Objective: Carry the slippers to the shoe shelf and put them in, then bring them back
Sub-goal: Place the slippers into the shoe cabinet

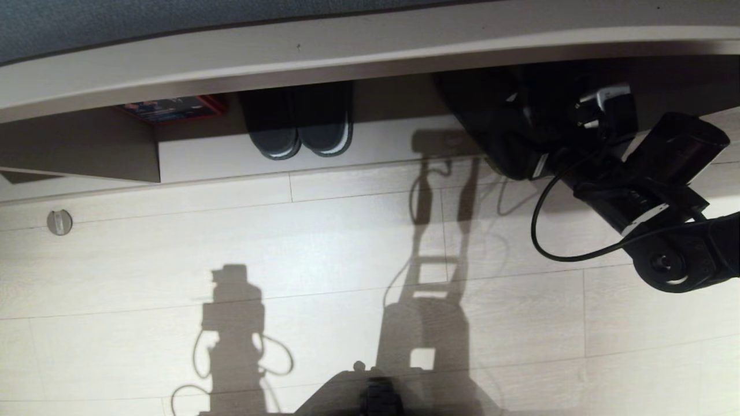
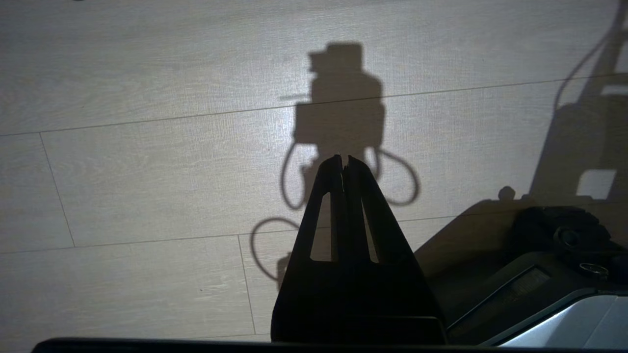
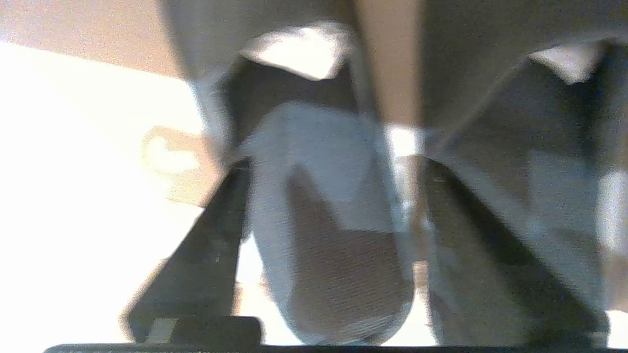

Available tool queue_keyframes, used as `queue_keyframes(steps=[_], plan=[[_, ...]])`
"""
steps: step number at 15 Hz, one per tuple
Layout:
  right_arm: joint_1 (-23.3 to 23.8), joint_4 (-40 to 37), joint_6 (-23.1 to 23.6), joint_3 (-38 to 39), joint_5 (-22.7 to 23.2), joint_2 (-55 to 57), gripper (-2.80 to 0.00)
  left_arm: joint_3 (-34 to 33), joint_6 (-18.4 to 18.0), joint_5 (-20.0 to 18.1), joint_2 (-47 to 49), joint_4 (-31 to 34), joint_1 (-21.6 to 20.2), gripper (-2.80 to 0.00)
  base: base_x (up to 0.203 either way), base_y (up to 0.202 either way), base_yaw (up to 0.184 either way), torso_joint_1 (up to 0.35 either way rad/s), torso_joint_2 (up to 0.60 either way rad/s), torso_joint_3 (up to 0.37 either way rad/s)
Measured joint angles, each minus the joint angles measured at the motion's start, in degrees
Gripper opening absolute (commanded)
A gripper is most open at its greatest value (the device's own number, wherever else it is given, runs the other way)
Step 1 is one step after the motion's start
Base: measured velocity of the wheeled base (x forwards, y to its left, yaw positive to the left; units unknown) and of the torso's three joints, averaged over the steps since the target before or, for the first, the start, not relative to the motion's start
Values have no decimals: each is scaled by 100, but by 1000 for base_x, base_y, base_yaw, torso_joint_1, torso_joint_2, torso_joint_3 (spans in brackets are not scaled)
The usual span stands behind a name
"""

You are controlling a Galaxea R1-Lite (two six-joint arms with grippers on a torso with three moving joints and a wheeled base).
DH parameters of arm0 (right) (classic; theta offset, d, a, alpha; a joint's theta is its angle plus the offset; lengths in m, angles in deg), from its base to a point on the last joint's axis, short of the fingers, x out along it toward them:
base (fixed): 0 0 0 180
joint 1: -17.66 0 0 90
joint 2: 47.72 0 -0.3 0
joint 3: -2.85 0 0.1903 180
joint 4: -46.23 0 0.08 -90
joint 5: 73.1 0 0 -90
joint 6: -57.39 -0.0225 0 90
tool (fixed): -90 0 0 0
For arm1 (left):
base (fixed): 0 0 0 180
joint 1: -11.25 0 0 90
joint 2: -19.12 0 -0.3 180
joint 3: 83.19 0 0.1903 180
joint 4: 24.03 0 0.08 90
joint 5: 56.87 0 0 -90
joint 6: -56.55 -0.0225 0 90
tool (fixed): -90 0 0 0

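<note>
Straddling one grey slipper [image 3: 333,235] inside the shoe shelf [image 1: 370,147], right hand [image 3: 324,196] fingers apart, grip unclear

slippers [image 3: 333,235] lie side by side in the shoe shelf [image 1: 370,147] (right end), other pair [image 1: 300,130] to their left

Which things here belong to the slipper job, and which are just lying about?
Job: grey slippers, shoe shelf, right gripper at the slippers.
Lying about: darker white-edged shoes in the shelf, red box beside them, round disc on the floor, left gripper parked over the floor.
</note>
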Motion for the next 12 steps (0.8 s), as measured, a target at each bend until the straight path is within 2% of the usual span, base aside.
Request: queue_keyframes(steps=[3,5,9,12], plan=[[-557,-438,-23,349,25,-334,-280,0,0,0,0,2,0,-280,0,0,0,0,0,0],[-878,-646,-73,216,-36,-331,-280,0,0,0,0,0,-2,-280,0,0,0,0,0,0],[-1127,-727,-107,-1177,-708,396,-280,0,-2,0,0,0,-2,-280,0,0,0,0,0,0],[-1236,-1049,-140,-2402,-956,1087,-280,0,0,0,0,0,-2,-280,0,0,0,0,0,0]])
